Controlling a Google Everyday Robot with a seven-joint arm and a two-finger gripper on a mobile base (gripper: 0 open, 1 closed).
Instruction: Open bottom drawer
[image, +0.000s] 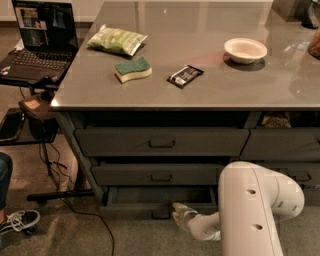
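The bottom drawer (131, 208) is the lowest, slimmest dark grey drawer of the left stack, just above the carpet. It stands out a little from the cabinet, with a dark gap showing above its front. Its small dark handle (161, 214) sits at the centre. My gripper (179, 212) is low over the floor, right beside the handle on its right. My white arm (250, 210) rises at the lower right and hides part of the cabinet.
Two taller grey drawers (161, 142) are stacked above it, and a neighbouring stack (285, 145) stands to the right. The counter (200, 95) holds a green bag, a sponge, a dark packet and a white bowl. A laptop stand (35, 75), floor cables (100, 225) and a shoe (17, 221) are to the left.
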